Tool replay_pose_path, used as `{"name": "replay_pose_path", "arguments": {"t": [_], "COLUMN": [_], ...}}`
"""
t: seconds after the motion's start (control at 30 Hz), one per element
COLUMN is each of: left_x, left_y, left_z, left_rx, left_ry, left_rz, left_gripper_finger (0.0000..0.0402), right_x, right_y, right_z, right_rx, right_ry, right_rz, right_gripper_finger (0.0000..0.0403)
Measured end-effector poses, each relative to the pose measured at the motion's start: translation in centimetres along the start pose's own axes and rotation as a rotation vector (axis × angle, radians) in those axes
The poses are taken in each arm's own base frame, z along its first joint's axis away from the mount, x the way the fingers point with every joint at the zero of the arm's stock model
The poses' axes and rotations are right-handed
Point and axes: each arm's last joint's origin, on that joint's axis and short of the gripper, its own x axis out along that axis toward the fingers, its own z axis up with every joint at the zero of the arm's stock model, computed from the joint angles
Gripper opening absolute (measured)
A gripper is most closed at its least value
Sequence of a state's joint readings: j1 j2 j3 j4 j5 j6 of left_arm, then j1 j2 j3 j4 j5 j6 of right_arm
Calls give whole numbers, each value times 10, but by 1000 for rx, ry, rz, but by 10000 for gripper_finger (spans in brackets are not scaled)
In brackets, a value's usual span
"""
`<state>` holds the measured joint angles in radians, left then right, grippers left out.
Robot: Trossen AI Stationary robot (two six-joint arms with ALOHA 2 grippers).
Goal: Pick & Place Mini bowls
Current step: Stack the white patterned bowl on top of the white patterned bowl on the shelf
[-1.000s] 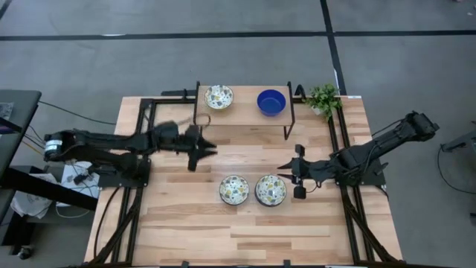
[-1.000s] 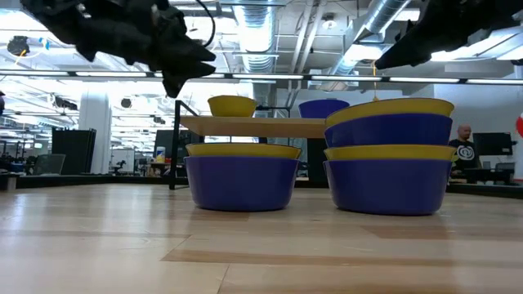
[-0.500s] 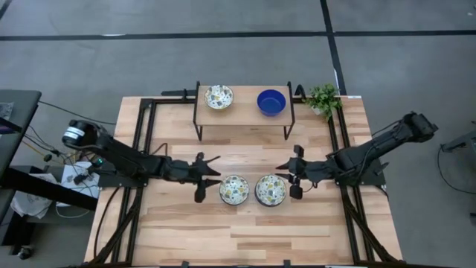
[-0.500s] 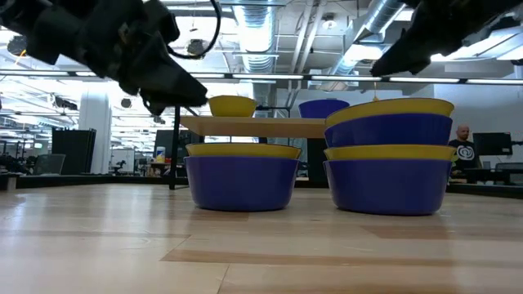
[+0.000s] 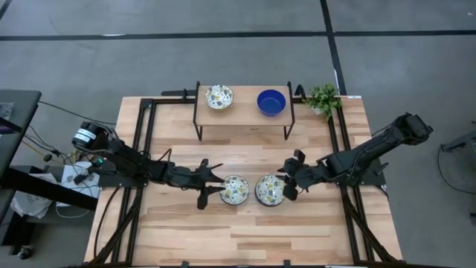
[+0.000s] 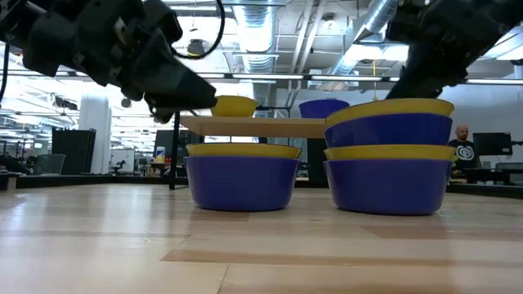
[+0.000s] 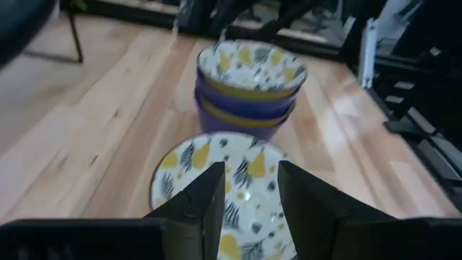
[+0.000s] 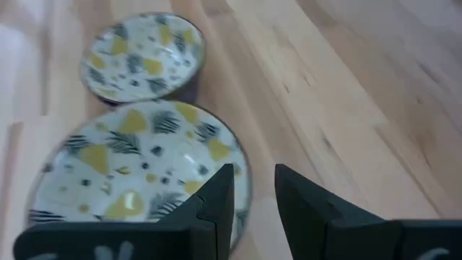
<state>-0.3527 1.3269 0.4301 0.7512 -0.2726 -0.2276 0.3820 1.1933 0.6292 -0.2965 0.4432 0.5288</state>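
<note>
Left gripper (image 5: 213,182): unclenched; held beside the two-bowl stack
Right gripper (image 5: 285,181): unclenched; held beside the four-bowl stack (image 5: 270,190)
Writing: none can be read

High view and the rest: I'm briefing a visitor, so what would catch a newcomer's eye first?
Two patterned bowl piles at table centre, a two-bowl stack and a four-bowl stack, flanked by the left tool and right tool, both open. Behind, a raised shelf carries a patterned bowl and a blue bowl.
</note>
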Motion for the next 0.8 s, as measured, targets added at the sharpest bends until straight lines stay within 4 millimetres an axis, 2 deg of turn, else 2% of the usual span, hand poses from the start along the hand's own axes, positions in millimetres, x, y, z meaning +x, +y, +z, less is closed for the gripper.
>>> {"name": "replay_pose_path", "arguments": {"t": [0.33, 0.8], "left_x": [-1, -1], "left_y": [-1, -2], "left_z": [4, 5], "left_rx": [27, 19], "left_ry": [-32, -35], "left_rz": [-10, -11], "left_gripper_finger": [127, 127], "right_x": [-2, 2], "right_y": [3, 0], "right_z": [-4, -7], "right_rx": [92, 121], "right_ry": [116, 167], "right_rz": [145, 128], "right_gripper_finger": [92, 92]}}
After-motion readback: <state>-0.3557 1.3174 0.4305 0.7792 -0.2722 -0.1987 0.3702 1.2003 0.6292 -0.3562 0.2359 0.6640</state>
